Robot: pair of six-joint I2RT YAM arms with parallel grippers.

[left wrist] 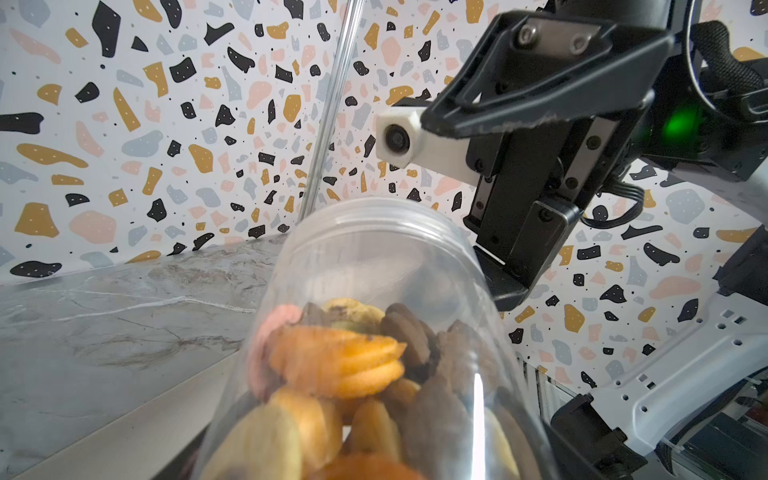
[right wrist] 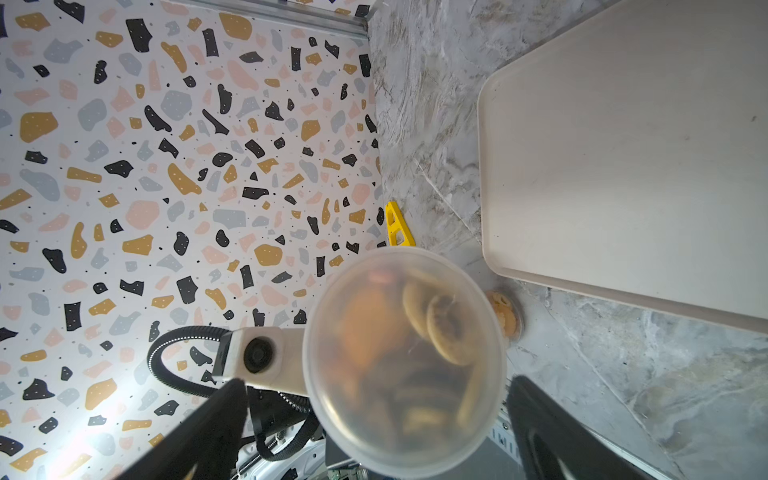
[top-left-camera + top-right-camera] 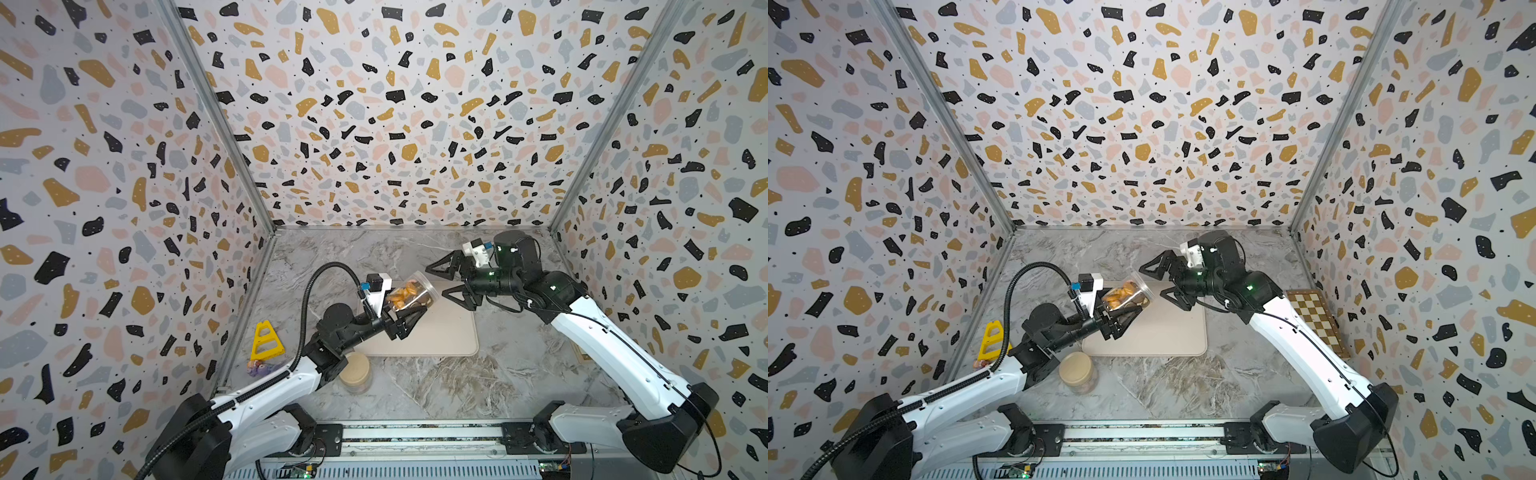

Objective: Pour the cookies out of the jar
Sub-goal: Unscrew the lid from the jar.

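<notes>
text: none legible in any view | numbers, brands, signs: none legible | jar: clear wall, no readable print | blue patch just beside jar: too small to read

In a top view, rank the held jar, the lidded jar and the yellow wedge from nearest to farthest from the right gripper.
From the right gripper:
1. The held jar, just in front of it, over the tray.
2. The lidded jar, front left.
3. The yellow wedge, far left.
</notes>
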